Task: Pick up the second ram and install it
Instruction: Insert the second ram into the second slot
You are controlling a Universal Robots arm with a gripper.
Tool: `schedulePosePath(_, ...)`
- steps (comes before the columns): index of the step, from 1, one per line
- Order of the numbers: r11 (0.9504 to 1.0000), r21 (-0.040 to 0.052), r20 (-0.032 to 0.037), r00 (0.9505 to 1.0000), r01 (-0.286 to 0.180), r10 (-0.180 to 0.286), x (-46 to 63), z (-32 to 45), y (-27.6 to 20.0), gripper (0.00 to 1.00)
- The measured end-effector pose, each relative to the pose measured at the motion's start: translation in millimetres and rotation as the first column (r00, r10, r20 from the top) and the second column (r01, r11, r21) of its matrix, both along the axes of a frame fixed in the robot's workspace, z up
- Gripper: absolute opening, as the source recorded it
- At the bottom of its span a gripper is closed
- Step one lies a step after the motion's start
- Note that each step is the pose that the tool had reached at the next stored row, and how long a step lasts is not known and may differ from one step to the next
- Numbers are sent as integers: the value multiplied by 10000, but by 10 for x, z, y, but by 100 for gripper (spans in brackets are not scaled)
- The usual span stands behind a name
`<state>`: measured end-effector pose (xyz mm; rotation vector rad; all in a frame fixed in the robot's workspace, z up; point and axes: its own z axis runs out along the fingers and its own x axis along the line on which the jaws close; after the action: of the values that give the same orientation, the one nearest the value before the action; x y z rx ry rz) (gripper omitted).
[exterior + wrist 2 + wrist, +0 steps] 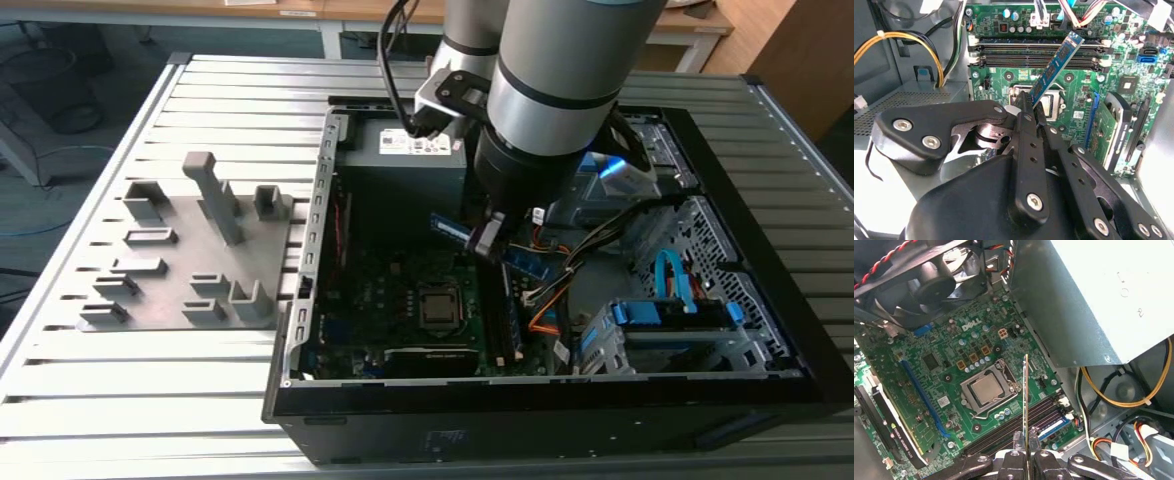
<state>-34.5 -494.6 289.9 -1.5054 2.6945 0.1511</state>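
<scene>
Second wrist view is showing us mid-carry: our hand (1029, 102) is clamping the second ram (1056, 62) near its middle, holding it above and askew to the memory slots (1004, 54), so we are judging that seating is calling for squaring it up.

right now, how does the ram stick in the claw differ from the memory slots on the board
The second ram, clamped in the claw, hangs tilted above the board; the memory slots lie flat on it. The second ram is blue-green; the memory slots are black with white end clips. The second ram is one thin card; the memory slots sit several side by side. Both are long and narrow.
</scene>
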Motion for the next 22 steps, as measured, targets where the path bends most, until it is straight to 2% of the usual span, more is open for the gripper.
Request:
schedulePosePath(11, 9980, 0, 0, 9980, 626, -626, 0, -2, -1, 14)
schedulePosePath(22, 9928, 0, 0, 9928, 1196, -1196, 0, -3, -1, 14)
